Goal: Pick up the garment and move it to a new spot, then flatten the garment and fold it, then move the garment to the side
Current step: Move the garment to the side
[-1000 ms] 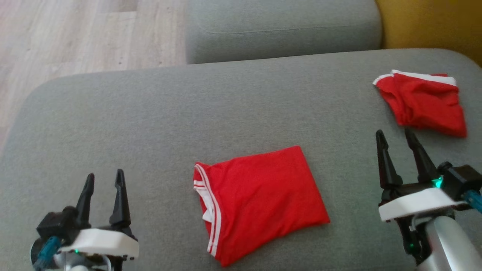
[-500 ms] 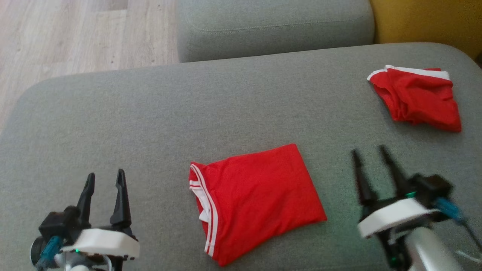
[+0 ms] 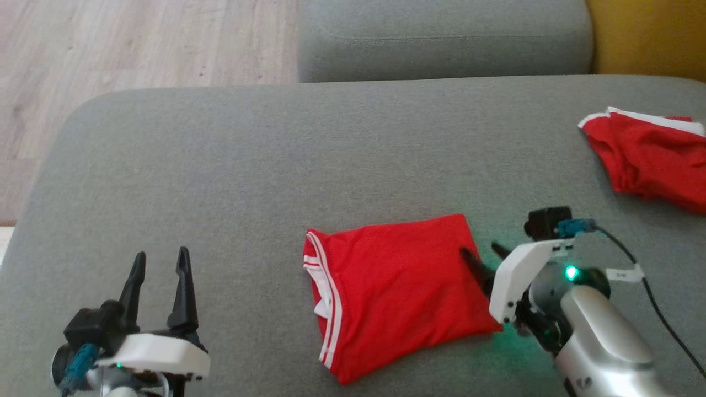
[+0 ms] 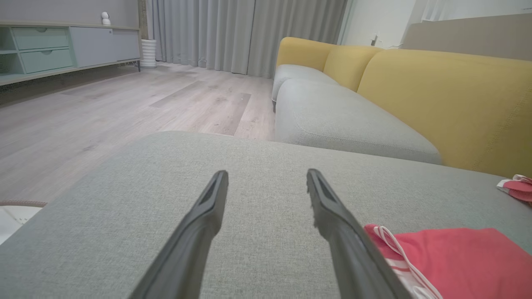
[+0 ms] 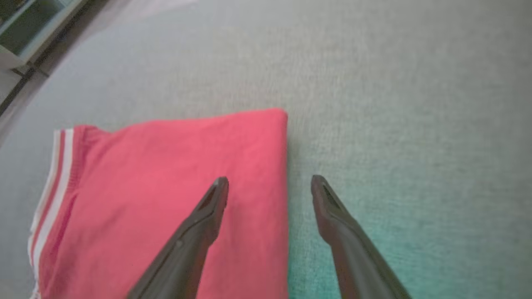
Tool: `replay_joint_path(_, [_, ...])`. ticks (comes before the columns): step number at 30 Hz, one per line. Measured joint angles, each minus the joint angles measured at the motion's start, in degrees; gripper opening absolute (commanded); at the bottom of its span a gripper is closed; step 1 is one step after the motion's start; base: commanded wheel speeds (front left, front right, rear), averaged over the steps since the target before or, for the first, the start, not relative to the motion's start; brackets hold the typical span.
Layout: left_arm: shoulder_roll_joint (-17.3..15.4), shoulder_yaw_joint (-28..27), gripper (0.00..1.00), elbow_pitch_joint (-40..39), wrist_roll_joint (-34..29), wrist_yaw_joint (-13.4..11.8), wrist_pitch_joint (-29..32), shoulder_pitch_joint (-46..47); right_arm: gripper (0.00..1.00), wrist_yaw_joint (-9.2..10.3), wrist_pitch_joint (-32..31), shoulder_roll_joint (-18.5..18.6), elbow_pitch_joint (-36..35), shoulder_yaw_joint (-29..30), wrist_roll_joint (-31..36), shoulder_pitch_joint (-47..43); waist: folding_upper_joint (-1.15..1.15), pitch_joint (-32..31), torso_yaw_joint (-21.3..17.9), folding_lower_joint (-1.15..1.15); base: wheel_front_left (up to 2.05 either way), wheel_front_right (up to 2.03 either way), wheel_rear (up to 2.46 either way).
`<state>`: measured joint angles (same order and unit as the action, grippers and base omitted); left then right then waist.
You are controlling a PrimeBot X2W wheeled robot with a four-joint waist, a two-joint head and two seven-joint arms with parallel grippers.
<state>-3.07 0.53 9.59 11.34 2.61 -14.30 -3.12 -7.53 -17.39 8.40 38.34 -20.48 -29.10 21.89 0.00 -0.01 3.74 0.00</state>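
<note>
Swinging away from the far red bundle, the right gripper [image 3: 479,249] has come down onto the right-hand edge of the folded red garment [image 3: 397,286]. The head camera has shifted too, so the whole scene sits differently in that view.

From the right wrist, the gripper's fingers stand spread wide with nothing between them but the garment's edge. One finger is over the red cloth and the other over the bare grey sofa cushion [image 3: 220,165]. Whether the tips actually press the fabric, I cannot tell. The garment stretches away from this gripper towards the other arm, its white-striped hem on the far side.

Over on the robot's left, the left gripper [image 3: 162,255] is low over the cushion, fingers wide apart and empty. The garment lies near it on its right, striped hem closest, not touching.

A second red garment [image 3: 651,160], loosely bunched with a white band, lies beyond the right gripper, further out and to its right, well apart from it. Past the cushion are a wooden floor [image 3: 110,44] and a yellow backrest [image 3: 645,33].
</note>
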Motion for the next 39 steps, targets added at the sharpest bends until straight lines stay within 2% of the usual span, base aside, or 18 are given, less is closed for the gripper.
replay_joint_path(4, [0.08,0.23,1.0,0.01,0.02,-0.01,0.0,0.02,1.0,0.0,-7.76,-1.3,4.24,0.7,-0.75,-0.02,0.0,0.14,1.36,0.0,0.0,0.0,0.0])
replay_joint_path(10, [0.12,0.36,1.0,0.02,0.02,0.0,0.0,0.06,1.0,0.0,-13.72,-2.04,6.23,1.85,-2.15,1.81,0.0,0.56,2.49,0.0,0.0,0.0,0.0])
replay_joint_path(11, [0.12,0.37,1.0,0.03,0.02,0.01,0.0,0.11,0.84,0.0,-13.82,-2.08,6.27,1.85,-2.16,2.14,0.0,0.65,2.64,0.0,0.0,0.0,0.0])
replay_joint_path(12, [0.12,0.38,1.0,0.07,0.02,0.01,0.0,0.18,0.55,0.0,-13.51,-2.12,5.97,1.68,-2.18,2.2,0.0,0.73,2.78,0.0,0.0,0.0,0.0])
replay_joint_path(13, [0.13,0.4,1.0,0.09,0.02,0.02,0.0,0.2,0.36,0.0,-12.78,-2.12,5.73,1.42,-2.18,2.18,0.0,0.8,2.86,0.0,0.0,0.0,0.0])
replay_joint_path(14, [0.13,0.38,1.0,0.11,0.02,0.02,0.0,0.2,0.0,0.0,-11.87,-2.11,5.49,1.02,-2.18,2.16,0.0,0.85,2.88,0.0,0.0,0.0,0.0])
replay_joint_path(20, [0.14,0.23,1.0,0.09,0.02,0.0,0.0,0.2,0.0,0.0,-5.66,-1.56,3.91,-1.55,-0.63,3.27,0.0,0.7,1.66,0.0,0.0,0.0,0.0])
replay_joint_path(29, [0.22,0.92,1.0,-0.35,0.41,0.91,0.0,0.97,0.0,0.0,0.26,0.56,3.28,-1.48,-0.42,10.51,0.0,0.83,-2.83,0.0,0.0,0.0,0.0])
replay_joint_path(39, [0.29,3.23,1.0,-1.21,0.4,1.44,0.0,4.38,0.0,0.0,4.85,1.43,3.32,-0.71,-0.68,11.58,0.0,2.17,-12.16,0.0,0.0,0.0,0.0])
